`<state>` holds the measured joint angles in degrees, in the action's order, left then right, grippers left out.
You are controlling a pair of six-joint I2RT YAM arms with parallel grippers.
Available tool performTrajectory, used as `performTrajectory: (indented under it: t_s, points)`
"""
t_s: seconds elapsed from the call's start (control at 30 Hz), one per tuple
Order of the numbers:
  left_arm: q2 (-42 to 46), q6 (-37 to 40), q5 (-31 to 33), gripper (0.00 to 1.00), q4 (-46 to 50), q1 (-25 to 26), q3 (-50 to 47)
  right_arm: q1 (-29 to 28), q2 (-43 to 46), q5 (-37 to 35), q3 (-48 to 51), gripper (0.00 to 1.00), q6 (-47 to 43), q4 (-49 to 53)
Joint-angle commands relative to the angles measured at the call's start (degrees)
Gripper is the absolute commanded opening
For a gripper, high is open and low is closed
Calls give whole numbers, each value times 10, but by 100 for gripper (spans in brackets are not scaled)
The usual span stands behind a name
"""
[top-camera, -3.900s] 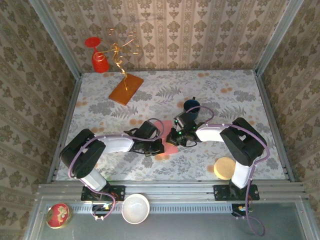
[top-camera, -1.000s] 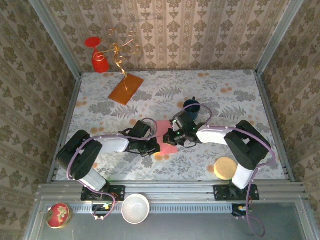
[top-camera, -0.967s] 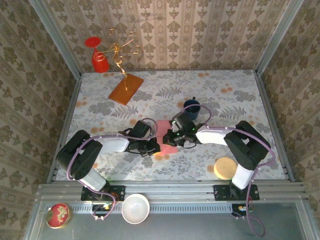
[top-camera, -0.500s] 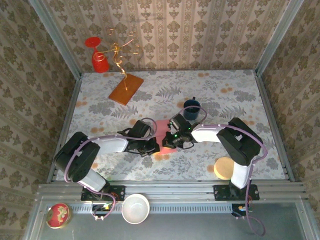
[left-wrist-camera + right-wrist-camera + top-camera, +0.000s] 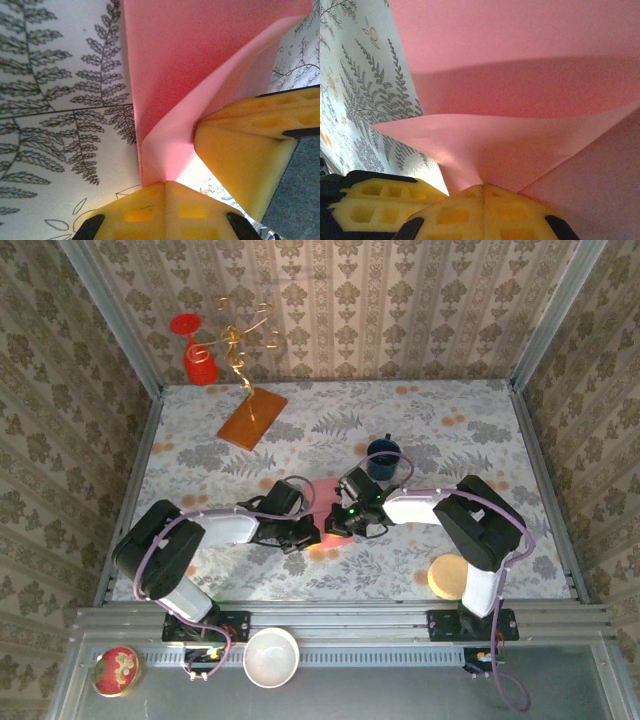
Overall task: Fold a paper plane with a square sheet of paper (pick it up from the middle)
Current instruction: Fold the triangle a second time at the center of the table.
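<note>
Room for moving is widest on the far half of the table, where one orange-brown board lies toward the far left corner and one dark blue cup stands just behind the right wrist. The strips along the left and right edges also give open space. One yellow disc lies near the near right corner, beside the base of the right arm. One sheet of paper, pink-red, is near the middle of the table, a little toward the near edge, and two grippers meet over it. Both arms reach low from their bases and bend inward, so the forearms lie almost flat above the surface and the wrists face each other. The left gripper has its yellow fingers pressed together on a raised fold of the sheet, while the rest of the sheet lies on the surface. The right gripper is closed in the same way on a lifted flap of the same sheet, and the two pairs of fingers stand just beside each other.
</note>
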<state>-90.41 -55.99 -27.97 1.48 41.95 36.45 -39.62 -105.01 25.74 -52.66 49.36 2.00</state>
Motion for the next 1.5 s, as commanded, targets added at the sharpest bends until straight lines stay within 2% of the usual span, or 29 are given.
performTrajectory:
  t_s: [0.0, 0.17, 0.5, 0.7, 0.93, 1.13, 1.3, 1.47]
  points:
    - [-16, -16, 23, 0, 67, 8, -3, 8, -1, -37, 1, 0, -7, 27]
    - [-6, -32, 35, 0, 102, 11, -30, 35, -3, -84, -18, 1, -41, 55]
    - [-6, -40, 34, 0, 106, 15, -45, 97, 0, -120, -20, 1, -73, 40]
    - [1, -33, 34, 0, 111, 14, -40, 109, -4, -139, -29, 1, -82, 30]
    - [6, -28, 33, 0, 112, 14, -39, 123, -9, -142, -29, 1, -79, 12]
    - [31, -5, 28, 0, 109, 10, 2, 108, 40, -98, -20, 2, -77, 5]
    - [74, 13, 47, 0, 100, -7, 40, 84, 103, -89, 13, 9, -49, 13]
    - [61, 17, 39, 14, 68, -31, 50, 58, 130, -90, 58, 25, 15, 3]
